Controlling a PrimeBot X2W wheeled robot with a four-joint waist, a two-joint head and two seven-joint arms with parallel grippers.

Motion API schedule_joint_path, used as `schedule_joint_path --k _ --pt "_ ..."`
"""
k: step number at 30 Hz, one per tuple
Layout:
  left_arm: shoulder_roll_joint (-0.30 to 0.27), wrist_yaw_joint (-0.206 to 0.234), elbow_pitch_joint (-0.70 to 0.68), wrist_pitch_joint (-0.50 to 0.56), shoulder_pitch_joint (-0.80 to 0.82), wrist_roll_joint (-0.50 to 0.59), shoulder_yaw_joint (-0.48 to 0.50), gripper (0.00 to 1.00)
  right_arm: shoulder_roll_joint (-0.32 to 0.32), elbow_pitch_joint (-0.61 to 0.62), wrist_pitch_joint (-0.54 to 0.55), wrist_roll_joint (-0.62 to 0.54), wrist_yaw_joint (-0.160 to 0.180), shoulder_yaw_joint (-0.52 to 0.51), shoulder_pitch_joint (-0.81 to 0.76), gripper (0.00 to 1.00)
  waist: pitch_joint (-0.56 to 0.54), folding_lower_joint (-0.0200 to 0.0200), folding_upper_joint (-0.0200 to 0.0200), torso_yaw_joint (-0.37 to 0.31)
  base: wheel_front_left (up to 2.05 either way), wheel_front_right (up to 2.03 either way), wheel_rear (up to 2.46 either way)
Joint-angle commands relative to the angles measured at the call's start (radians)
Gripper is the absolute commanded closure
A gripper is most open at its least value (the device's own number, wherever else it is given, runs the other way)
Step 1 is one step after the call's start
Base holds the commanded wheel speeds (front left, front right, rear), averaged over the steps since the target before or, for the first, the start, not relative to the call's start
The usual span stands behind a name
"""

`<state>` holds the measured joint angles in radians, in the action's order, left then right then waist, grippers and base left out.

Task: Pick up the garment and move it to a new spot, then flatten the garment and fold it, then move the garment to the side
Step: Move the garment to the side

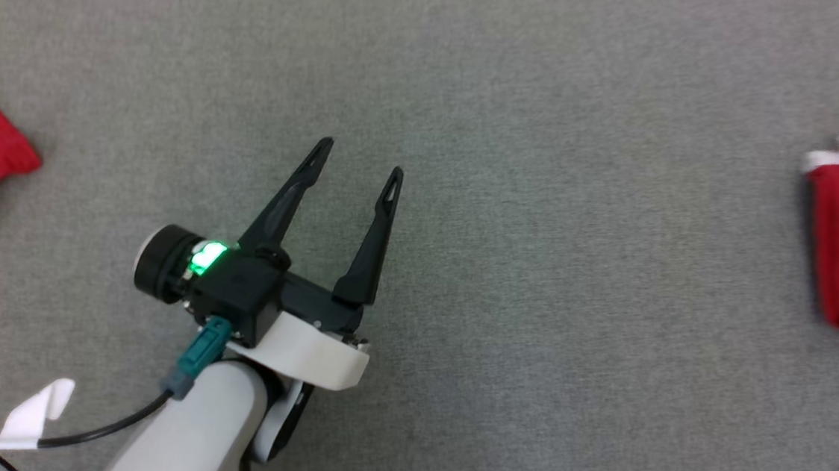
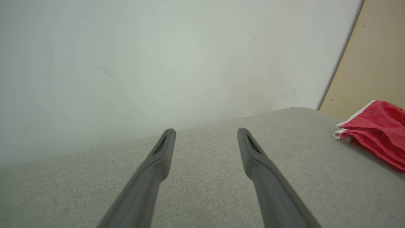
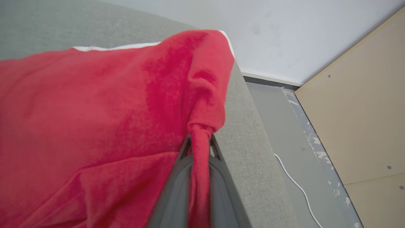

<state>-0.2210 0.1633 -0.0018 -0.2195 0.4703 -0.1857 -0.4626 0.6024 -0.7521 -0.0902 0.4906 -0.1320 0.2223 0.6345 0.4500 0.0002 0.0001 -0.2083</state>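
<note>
Garment (image 3: 95, 110) in right gripper (image 3: 199, 145)

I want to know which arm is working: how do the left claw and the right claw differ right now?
The left claw stands wide open; the right claw is shut. The left claw holds nothing, with grey woven surface showing between its fingers; the right claw pinches a bunched fold of the red terry garment with white trim. Shared: two long, dark, tapering fingers each.
</note>
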Motion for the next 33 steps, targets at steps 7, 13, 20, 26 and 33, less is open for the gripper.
schedule_joint_path --k 7,13,20,26,33 --pt "0.01 -0.019 0.002 -0.003 0.074 0.03 -0.029 0.0 0.041 -0.191 -0.076 -0.066 0.003 -0.12 0.108 0.65 0.093 -0.0002 -0.0001 0.034 0.0 0.0 0.0" --pt "0.013 -0.019 0.027 -0.016 0.062 0.012 -0.032 0.0 0.009 -0.287 -0.139 -0.13 0.003 -0.166 0.133 0.0 0.059 -0.0002 -0.0001 0.021 0.0 0.0 0.0" --pt "-0.002 0.009 0.062 -0.029 -0.031 -0.032 0.006 0.0 -0.098 -0.175 -0.174 -0.212 0.003 -0.257 0.045 0.0 -0.05 -0.0002 -0.0001 -0.01 0.0 0.0 0.0" --pt "-0.017 0.042 0.064 -0.037 -0.138 -0.071 0.049 0.0 -0.267 0.071 -0.174 -0.268 0.003 -0.307 -0.141 0.0 -0.149 -0.0002 -0.0001 -0.019 0.0 0.0 0.0" --pt "-0.019 0.068 0.06 -0.04 -0.232 -0.117 0.083 0.0 -0.427 0.34 -0.135 -0.273 0.003 -0.288 -0.331 0.0 -0.228 -0.0002 -0.0001 0.023 0.0 0.0 0.0"
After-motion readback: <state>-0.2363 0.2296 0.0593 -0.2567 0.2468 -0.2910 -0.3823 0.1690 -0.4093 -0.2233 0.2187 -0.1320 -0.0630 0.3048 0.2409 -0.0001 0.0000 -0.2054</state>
